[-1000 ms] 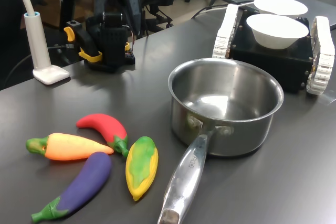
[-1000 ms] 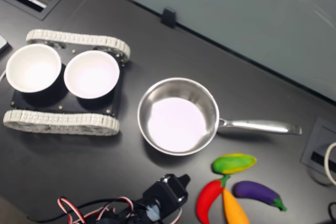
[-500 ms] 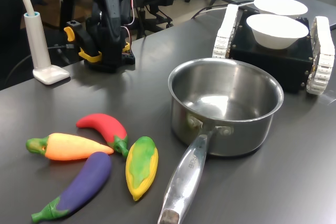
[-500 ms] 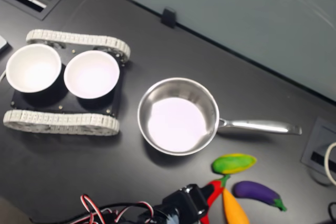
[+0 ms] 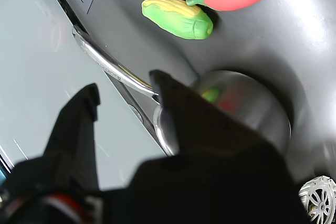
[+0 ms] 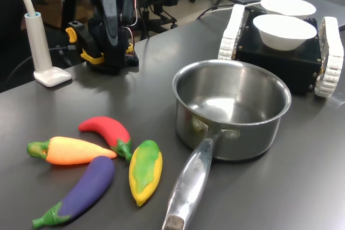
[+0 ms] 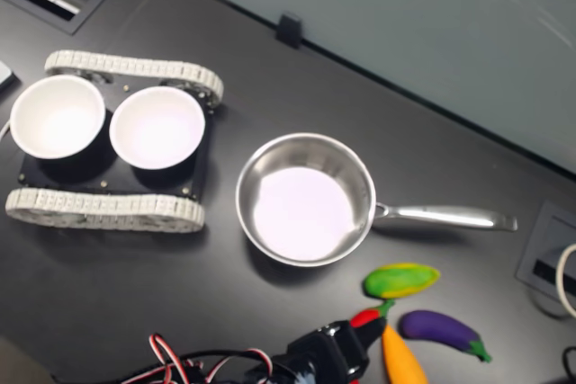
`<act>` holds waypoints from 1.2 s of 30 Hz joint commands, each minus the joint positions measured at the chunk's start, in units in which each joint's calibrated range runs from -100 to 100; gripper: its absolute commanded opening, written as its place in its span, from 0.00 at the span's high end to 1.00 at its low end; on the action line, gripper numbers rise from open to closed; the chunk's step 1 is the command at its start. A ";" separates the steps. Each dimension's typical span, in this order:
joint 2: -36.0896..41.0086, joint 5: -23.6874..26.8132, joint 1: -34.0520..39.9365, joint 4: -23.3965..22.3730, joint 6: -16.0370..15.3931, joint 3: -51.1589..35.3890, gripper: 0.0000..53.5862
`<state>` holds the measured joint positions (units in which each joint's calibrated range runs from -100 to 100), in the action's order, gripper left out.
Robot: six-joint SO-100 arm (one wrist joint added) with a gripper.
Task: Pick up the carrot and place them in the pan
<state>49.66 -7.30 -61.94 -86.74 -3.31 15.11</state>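
Note:
The carrot (image 6: 73, 150) lies on the dark table at the first exterior view's lower left, orange with a green stub, among the other toy vegetables. The second exterior view shows the carrot (image 7: 400, 362) at the bottom edge. The pan (image 6: 232, 109) stands empty in the middle, handle toward the camera; from above the pan (image 7: 306, 200) has its handle pointing to the second exterior view's right. My gripper (image 5: 125, 82) is open with nothing between its fingers, raised above the table, with the pan's handle (image 5: 107, 62) behind the gap. The arm's head (image 7: 328, 355) sits high above the table, well back from the carrot.
A red chilli (image 6: 108, 131), a corn cob (image 6: 145, 171) and a purple aubergine (image 6: 81, 189) lie around the carrot. Two white bowls (image 6: 283, 30) sit on a black tracked base behind the pan. A white stand (image 6: 43, 52) is beside the arm's base (image 6: 108, 52).
The arm has shifted a little at about the same height. In the second exterior view its head has moved right along the bottom edge and now covers most of the chilli. The vegetables and pan have not moved.

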 commanded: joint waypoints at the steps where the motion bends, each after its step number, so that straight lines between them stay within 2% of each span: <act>1: -0.27 -0.24 -1.37 4.48 -0.48 0.02 0.64; 10: -1.54 1.22 -4.23 6.87 -0.39 2.47 0.48; 24: -6.18 2.44 -9.28 9.43 -0.39 3.56 0.41; 36: -12.84 3.81 -9.39 10.79 -0.48 2.56 0.37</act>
<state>37.54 -3.83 -70.74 -79.35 -3.31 19.73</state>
